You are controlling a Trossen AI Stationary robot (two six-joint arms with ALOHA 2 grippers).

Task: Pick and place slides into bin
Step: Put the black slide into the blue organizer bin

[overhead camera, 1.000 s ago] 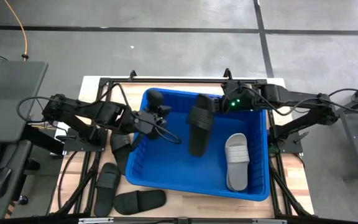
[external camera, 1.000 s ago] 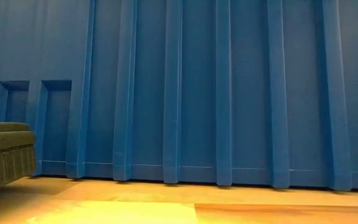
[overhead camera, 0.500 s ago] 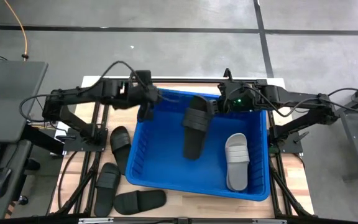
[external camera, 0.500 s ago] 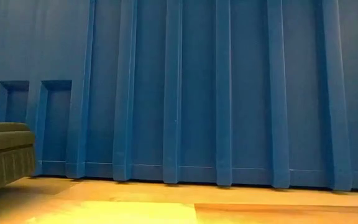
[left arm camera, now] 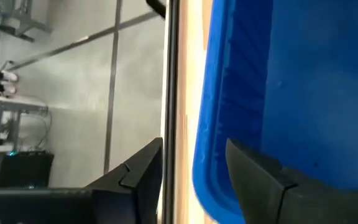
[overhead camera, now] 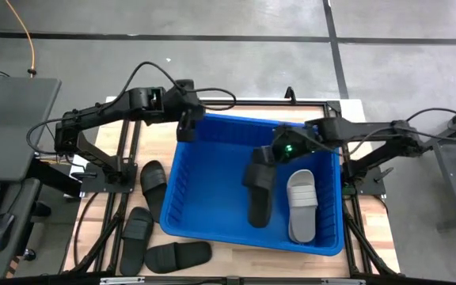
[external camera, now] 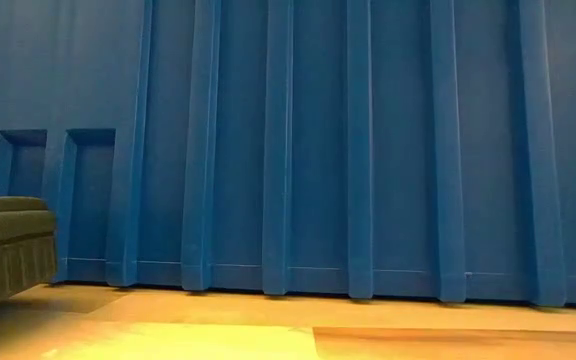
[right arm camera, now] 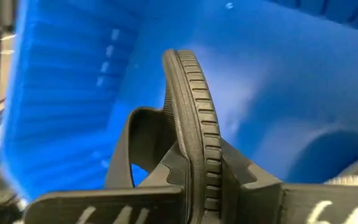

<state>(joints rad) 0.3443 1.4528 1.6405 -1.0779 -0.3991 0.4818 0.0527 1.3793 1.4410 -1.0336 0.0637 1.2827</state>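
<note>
A: Why does the right claw [overhead camera: 269, 155] pinch the black slide [overhead camera: 259, 188] by its sole edge?
B: So it hangs into the blue bin [overhead camera: 212, 229], beside the grey slide [overhead camera: 300, 204].
A: And the left claw [overhead camera: 188, 133]?
B: Half open, empty, over the bin's far rim; three black slides [overhead camera: 150, 180] wait on the tabletop [overhead camera: 370, 237].

bright blue ribbed bin [overhead camera: 212, 218], black slide [overhead camera: 260, 186], light grey slide [overhead camera: 300, 204]
</note>
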